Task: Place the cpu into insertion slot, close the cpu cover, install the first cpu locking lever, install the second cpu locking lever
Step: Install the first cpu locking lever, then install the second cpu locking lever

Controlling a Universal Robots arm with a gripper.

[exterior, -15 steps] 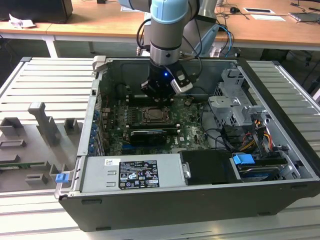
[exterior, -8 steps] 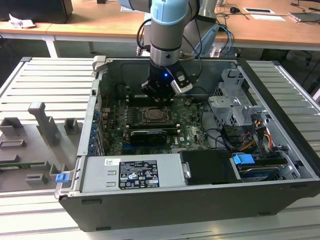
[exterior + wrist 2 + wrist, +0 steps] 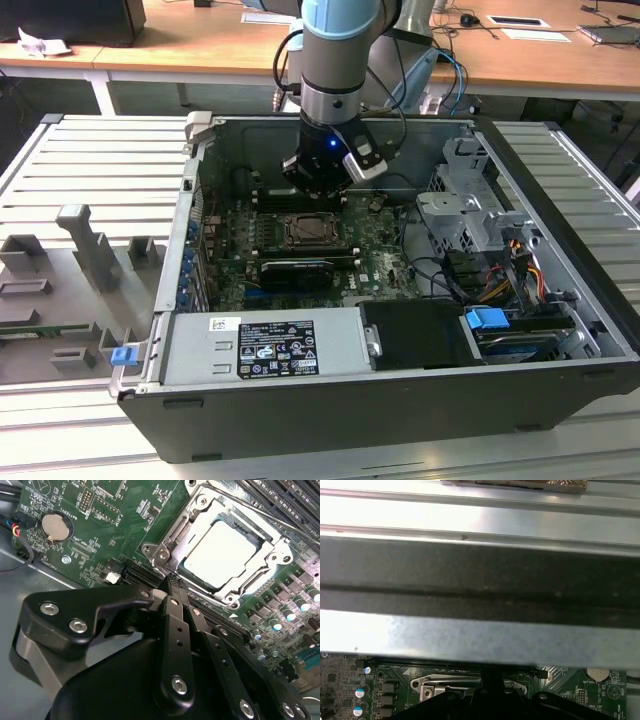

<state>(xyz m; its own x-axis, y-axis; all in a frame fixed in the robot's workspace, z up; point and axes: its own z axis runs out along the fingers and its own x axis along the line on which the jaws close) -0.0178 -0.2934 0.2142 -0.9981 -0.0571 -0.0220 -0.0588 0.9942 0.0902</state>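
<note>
- Open computer case point(image 3: 400, 400) lies on a slatted metal bench point(image 3: 90, 170); green motherboard point(image 3: 380, 245) sits flat inside it.
- Arm reaches down into the case from the far side; gripper point(image 3: 318, 190) hangs just above the board, beside the far edge of the insertion slot point(image 3: 312, 232).
- Gripper point(image 3: 172, 582) in the second wrist view: the two black fingers point(image 3: 176, 615) lie pressed together with no gap, nothing held between them. Tip sits just short of the socket's near corner; contact cannot be judged.
- Cpu point(image 3: 220, 552) is seated in the insertion slot point(image 3: 167, 527), pale metal top facing up, lying level.
- Cpu cover point(image 3: 250, 582) is folded down flat, its silvery frame surrounding the cpu, the chip showing through the cut-out centre.
- Coin cell battery point(image 3: 56, 525) sits on the board, well apart from the socket.
- First wrist view: case wall point(image 3: 480, 580) spans across; below it the cpu cover point(image 3: 440, 682) edge and gripper point(image 3: 492, 680) tip show.
</note>
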